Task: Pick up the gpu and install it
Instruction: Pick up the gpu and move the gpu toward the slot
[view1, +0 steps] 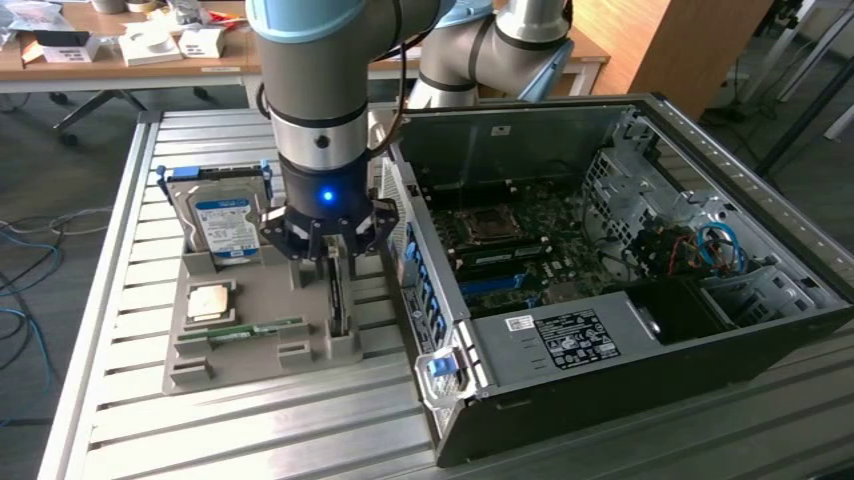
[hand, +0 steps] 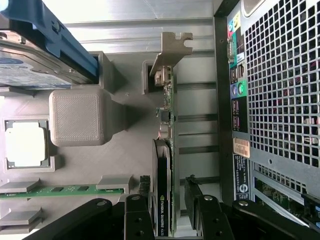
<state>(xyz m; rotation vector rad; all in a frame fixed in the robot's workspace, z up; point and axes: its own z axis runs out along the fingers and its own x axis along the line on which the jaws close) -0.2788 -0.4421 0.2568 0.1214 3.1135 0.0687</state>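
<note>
end effector (view1: 334, 262): open, one finger on each side of the gpu (hand: 164, 150); we can't tell if they touch it.
gpu place: on edge in a slot at the 3 o'clock side of the grey holder (view1: 200, 372) in the exterior view, just beside the computer case (view1: 601, 330).
why upright: we judge the slot leaves the top edge free to pinch.
long axis: 12 to 6 in the exterior view.
pointing: bracket (hand: 172, 45) at the 12 end, toward the hard drive (view1: 224, 225).

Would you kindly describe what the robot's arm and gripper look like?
The arm is silvery-grey, black-banded tubing with pale blue joint caps. A blue light glows on its wrist section. The gripper is black, with jointed, bolted link fingers.
</note>
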